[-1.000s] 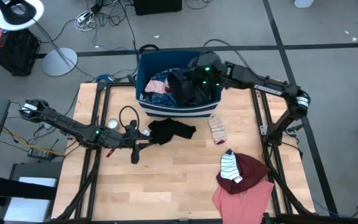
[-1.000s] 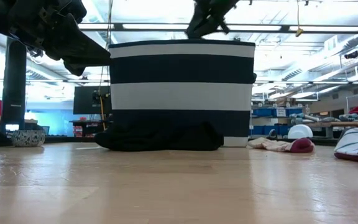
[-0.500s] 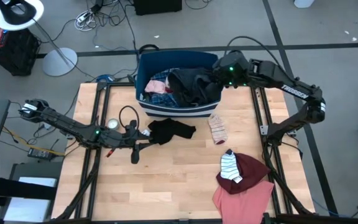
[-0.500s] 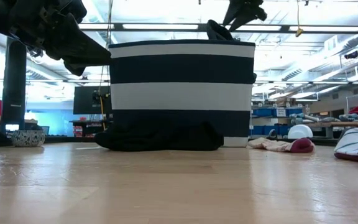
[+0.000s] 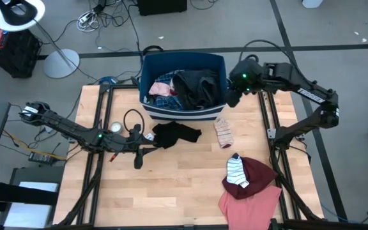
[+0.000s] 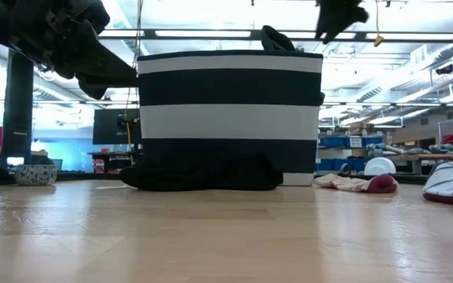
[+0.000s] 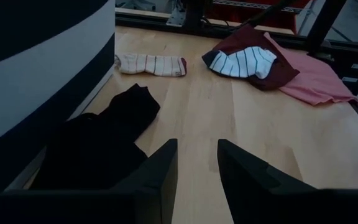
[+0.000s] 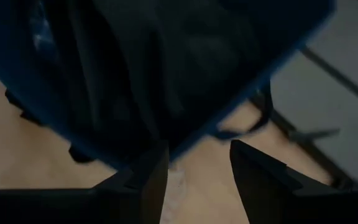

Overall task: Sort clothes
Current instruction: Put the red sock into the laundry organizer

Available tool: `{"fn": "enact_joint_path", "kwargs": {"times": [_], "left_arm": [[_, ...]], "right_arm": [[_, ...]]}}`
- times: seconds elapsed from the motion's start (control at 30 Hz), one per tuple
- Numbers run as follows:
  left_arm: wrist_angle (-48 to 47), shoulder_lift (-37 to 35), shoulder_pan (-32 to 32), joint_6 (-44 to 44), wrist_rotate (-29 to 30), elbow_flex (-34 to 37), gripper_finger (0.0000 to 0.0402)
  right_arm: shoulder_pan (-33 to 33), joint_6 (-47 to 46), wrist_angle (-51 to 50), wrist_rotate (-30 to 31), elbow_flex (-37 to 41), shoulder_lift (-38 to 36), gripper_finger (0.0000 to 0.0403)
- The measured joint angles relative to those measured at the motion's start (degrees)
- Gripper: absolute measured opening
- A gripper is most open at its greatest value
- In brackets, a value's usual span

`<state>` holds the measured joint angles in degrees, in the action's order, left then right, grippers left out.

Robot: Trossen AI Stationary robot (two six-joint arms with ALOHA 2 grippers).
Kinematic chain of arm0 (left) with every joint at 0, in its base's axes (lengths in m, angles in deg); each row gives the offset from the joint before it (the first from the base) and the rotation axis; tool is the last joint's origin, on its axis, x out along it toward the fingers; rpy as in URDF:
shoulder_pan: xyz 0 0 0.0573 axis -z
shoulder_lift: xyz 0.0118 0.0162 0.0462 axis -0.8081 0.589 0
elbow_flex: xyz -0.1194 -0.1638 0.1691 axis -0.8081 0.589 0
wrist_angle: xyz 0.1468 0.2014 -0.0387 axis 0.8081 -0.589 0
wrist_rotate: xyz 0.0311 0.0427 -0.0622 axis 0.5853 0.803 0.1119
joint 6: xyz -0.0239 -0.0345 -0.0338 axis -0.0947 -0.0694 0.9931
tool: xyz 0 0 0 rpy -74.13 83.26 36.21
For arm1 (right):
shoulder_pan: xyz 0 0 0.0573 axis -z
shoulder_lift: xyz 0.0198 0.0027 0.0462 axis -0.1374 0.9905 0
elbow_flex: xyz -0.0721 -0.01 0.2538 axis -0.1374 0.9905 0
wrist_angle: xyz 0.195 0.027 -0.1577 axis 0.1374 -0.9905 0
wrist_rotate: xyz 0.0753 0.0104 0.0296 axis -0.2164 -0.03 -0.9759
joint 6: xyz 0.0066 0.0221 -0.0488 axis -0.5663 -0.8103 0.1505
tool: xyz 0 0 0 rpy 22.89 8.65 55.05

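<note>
At the near right of the table the salmon pink garment [image 5: 251, 203] lies under the maroon one [image 5: 258, 172], with a striped sock [image 5: 236, 171] on top; that stack could slide if dragged. Farther in, a second striped sock [image 5: 223, 132] and a black garment [image 5: 176, 133] lie just before the bin [image 5: 183, 112]. The left gripper [image 5: 147, 151], fingers apart and empty, hovers above the table by the black cloth and could snag it. Farthest, the right gripper [image 5: 233, 99] hangs empty, fingers apart, by the bin's right rim; a dark garment [image 5: 198, 88] heaped inside may spill or catch.
</note>
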<state>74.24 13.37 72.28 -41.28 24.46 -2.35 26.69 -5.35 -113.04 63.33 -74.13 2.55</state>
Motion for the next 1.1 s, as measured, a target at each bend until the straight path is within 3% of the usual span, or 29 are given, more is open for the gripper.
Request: {"fn": "enact_joint_path", "kwargs": {"times": [0.17, 0.37, 0.6, 0.83, 1.1], "left_arm": [[0.09, 0.0, 0.0, 0.0, 0.0, 0.0, 0.012], [0.12, 0.0, 0.01, 0.38, 0.0, 0.0, 0.012], [0.22, 0.0, 0.01, 0.42, 0.0, 0.01, 0.012], [0.26, 0.0, 0.01, 0.44, 0.0, 0.0, 0.012], [1.04, 0.0, 0.0, 0.44, 0.0, 0.02, 0.012]], "right_arm": [[-3.06, -5.06, -1.53, -0.27, 7.57, -3.79, 0.0173], [-7.86, -15.51, 1.82, 1.61, 24.74, -8.49, 0.0172], [-15.83, -25.2, 22.23, 1.78, 46.75, -12.63, 0.0169], [-20.43, -31.12, 38.17, 1.74, 59.83, -7.89, 0.0161], [-20.71, -33.12, 47.05, 3.05, 64.29, 1.63, 0.0149]]}}
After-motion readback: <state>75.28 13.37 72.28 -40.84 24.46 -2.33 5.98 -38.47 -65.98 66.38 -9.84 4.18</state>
